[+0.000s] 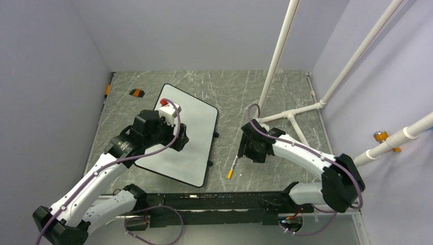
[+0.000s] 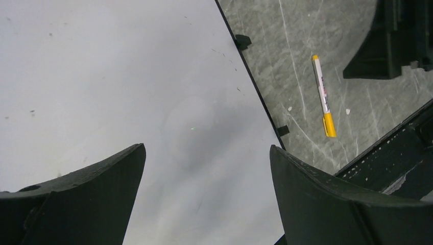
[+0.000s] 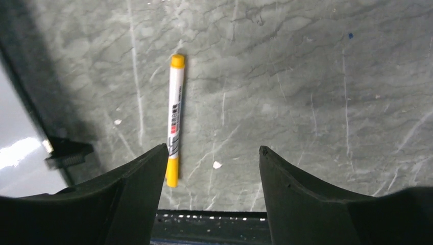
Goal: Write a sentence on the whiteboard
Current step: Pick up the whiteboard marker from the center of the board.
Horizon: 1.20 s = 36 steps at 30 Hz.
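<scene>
The whiteboard (image 1: 196, 145) lies flat on the counter (image 1: 240, 92) beneath the left hand (image 2: 207, 147), whose fingers are spread wide, holding nothing. The right hand (image 3: 213, 148), fingers apart and empty, hovers above a yellow-capped marker (image 3: 175, 115) near the board's right edge.

The worktop (image 1: 245, 92) is a grey-green marbled slab streaked with pale veins. Left of its middle the whiteboard (image 1: 196, 138) lies flat and skewed, its white face up, with small black clips (image 1: 216, 135) on its right edge. A marker (image 1: 233, 167), white-barrelled with yellow ends, lies on the bare stone just right of the board's near corner, not touching it. A small black-and-orange object (image 1: 137, 92) sits beyond the board's far corner. White pipe framing (image 1: 301, 109) rests at the far right.
</scene>
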Each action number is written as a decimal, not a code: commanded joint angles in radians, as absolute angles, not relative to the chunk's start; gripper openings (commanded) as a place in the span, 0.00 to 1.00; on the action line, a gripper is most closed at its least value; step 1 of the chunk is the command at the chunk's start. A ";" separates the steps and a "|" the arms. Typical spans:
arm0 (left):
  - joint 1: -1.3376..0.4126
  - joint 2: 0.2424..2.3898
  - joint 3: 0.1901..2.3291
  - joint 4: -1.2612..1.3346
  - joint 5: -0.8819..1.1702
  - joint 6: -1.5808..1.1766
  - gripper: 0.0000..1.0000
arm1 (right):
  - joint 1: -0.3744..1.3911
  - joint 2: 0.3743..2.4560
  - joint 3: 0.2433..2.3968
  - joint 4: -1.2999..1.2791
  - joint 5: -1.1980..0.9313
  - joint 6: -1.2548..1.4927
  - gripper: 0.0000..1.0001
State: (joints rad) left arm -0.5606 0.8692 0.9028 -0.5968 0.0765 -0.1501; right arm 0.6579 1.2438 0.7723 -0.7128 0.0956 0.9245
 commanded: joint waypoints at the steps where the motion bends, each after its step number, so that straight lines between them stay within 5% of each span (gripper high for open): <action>1: -0.614 0.891 0.929 -0.620 0.026 -0.107 0.96 | 0.680 1.343 0.835 -0.662 0.156 0.958 0.65; 18: -0.633 0.897 0.926 -0.633 0.038 -0.083 0.99 | 0.753 1.572 0.915 -0.595 0.143 0.977 0.54; 24: -0.633 0.891 0.920 -0.629 0.047 -0.081 0.99 | 0.774 1.658 0.953 -0.634 0.184 0.972 0.36; 28: -0.632 0.889 0.917 -0.626 0.057 -0.080 0.99 | 0.779 1.679 0.964 -0.647 0.179 0.946 0.00; 36: -0.633 0.884 0.915 -0.617 0.069 -0.085 0.99 | 0.781 1.547 0.986 -0.655 0.179 0.925 0.00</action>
